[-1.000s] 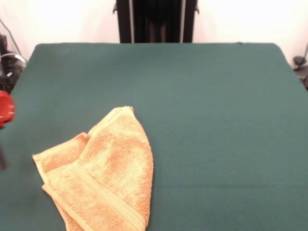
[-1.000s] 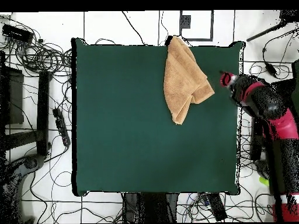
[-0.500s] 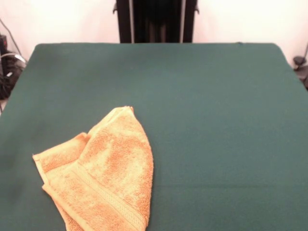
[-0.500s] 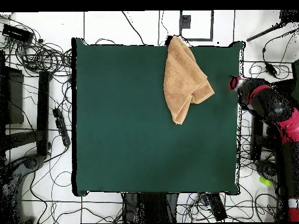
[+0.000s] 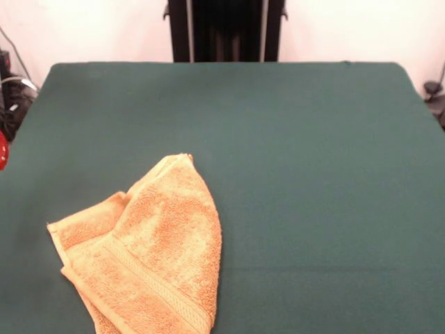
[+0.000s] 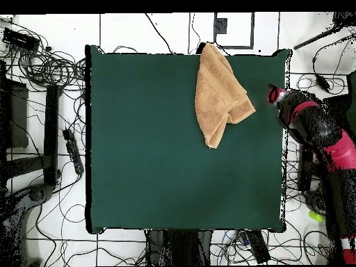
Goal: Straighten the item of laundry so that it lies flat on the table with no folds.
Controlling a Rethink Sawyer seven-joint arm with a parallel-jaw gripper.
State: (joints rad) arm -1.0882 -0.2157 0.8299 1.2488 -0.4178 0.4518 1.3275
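Since half a second ago the arm (image 6: 316, 128) has swung back toward the table edge; its red tip (image 5: 2, 149) shows again at the front view's left border. Towel unmoved.

Table (image 6: 153, 174): dark green cloth, mostly bare.

Arm: red and black, off the table's side in the overhead view, reaching in at the edge level with the towel but apart from it.

Towel (image 5: 149, 254): orange-yellow terry, near one corner of the table, running off the bottom of the front view. Still folded, one layer lapped over another, tapering to a rounded point toward the table's middle. Woven band runs diagonally across the lower layer.

Pincer (image 6: 273, 94): at the arm's end, just over the table edge. Cannot tell how far open; nothing seen in its hold.
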